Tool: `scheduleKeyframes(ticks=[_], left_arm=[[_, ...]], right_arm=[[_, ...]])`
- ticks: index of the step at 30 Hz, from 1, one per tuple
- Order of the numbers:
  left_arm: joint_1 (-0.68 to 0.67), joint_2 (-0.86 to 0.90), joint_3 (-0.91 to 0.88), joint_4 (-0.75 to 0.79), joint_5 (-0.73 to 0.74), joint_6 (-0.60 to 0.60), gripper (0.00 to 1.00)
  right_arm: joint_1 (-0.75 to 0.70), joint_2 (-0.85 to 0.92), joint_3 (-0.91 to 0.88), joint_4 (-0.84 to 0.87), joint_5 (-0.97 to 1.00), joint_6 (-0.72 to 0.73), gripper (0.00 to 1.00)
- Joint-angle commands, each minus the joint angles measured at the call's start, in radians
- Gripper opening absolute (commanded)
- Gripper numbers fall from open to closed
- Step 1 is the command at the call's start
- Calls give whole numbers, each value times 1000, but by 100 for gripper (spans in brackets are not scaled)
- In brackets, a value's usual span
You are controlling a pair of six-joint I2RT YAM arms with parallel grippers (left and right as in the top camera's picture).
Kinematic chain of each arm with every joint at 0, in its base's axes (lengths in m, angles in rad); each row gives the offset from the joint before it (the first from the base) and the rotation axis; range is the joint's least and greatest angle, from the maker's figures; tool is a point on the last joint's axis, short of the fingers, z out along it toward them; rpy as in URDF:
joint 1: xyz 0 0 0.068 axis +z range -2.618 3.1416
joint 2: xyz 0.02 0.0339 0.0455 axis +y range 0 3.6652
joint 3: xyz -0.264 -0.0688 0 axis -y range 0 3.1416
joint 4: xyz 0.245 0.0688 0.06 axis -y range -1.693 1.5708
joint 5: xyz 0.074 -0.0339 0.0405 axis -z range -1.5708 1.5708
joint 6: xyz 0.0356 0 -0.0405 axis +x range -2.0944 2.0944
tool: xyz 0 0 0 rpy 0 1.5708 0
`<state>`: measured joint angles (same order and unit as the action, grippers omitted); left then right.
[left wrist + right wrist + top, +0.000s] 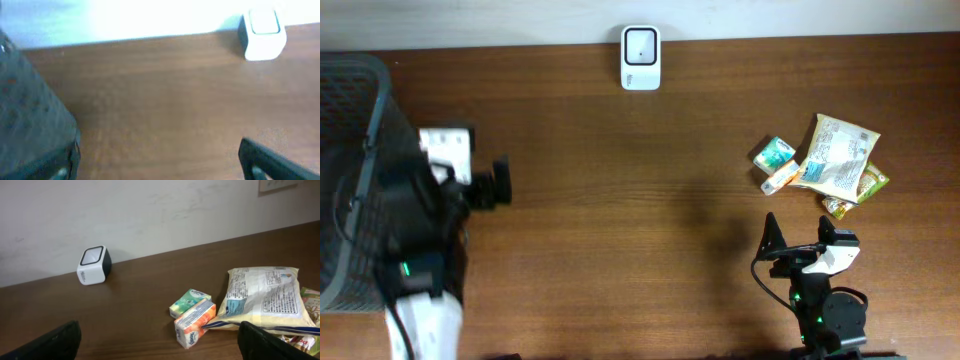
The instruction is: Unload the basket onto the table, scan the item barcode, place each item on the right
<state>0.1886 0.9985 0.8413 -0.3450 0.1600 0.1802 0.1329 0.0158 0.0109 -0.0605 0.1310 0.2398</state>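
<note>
The white barcode scanner [641, 58] stands at the table's far edge, its window facing up; it also shows as the scanner [262, 32] and the scanner [94, 265]. The items lie in a pile at the right: a green pack [773, 153], an orange pack [781, 178] and a large printed bag [838, 158]. My right gripper [800, 236] is open just in front of the pile, touching nothing. In the right wrist view the orange pack [196, 322] lies ahead between the open right gripper [162, 345] fingers. My left gripper [498, 185] is open and empty at the far left.
A dark wire basket [350, 150] fills the left edge beside the left arm. A small green packet [870, 185] lies tucked under the bag. The bag [262, 297] leans over the orange pack's end, with the green pack [190, 301] just behind it.
</note>
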Motion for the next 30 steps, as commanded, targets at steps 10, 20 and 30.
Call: scheduleKeyframes(ticks=[10,20,30], left_arm=[[-3,-555,-688,562,61,-6,99],[-5,-771,-824,496,53,87,99],[-5,-966,-832,294,-117,103,99]], right_arm=[[5,-3,-5,-8,5,8,99],[5,-3,-5,-8,5,8,99],[5,-3,-5,-8,5,8,99]])
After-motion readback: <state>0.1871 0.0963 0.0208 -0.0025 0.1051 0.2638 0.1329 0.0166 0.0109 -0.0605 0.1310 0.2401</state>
